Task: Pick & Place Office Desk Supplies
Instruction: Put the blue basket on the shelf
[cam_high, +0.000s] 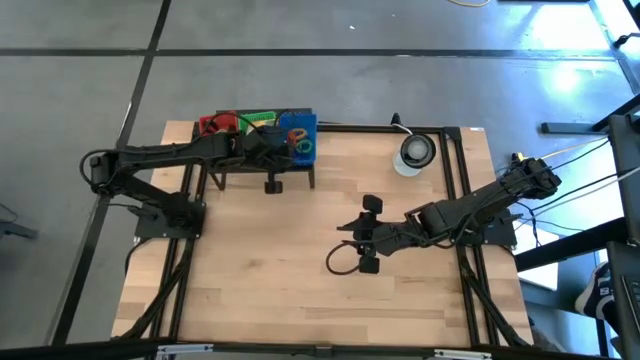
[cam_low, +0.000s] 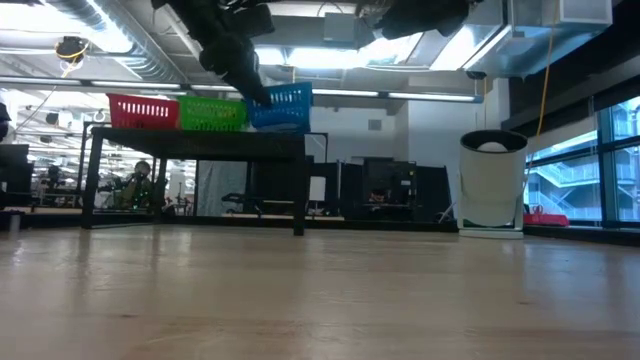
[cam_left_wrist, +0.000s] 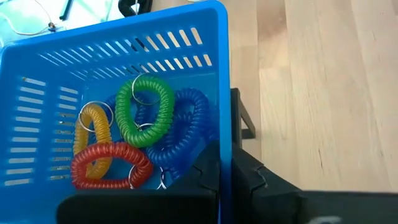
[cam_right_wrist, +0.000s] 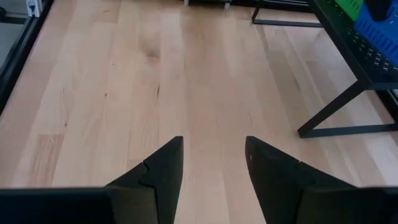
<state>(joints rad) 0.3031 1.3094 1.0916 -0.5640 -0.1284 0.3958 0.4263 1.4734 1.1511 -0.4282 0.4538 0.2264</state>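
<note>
- Pale wood planks of the table (cam_high: 270, 270) fill my nearest ground, bare under the right arm.
- My right gripper (cam_right_wrist: 213, 163) hangs above the middle of the table, fingers spread apart with nothing between them; from above I see it right of centre (cam_high: 366, 233).
- Further back stands a small black stand (cam_low: 200, 140) carrying three baskets in a row: red basket (cam_low: 142, 109), green basket (cam_low: 212, 113), blue basket (cam_low: 280, 107).
- My left gripper (cam_high: 272, 150) sits over the blue basket's near rim; its fingers (cam_left_wrist: 205, 177) straddle the basket wall, one inside and one outside, and I cannot tell whether they press on it.
- Inside the blue basket lie coiled loops: a green loop (cam_left_wrist: 145, 112) on top, a blue loop (cam_left_wrist: 186, 124) beside it, a yellow loop (cam_left_wrist: 93, 127) and a red loop (cam_left_wrist: 111, 167) nearest the gripper, all touching one another.
- Off to the right at the far edge stands a round grey-white canister (cam_low: 492, 182), well apart from both arms.
</note>
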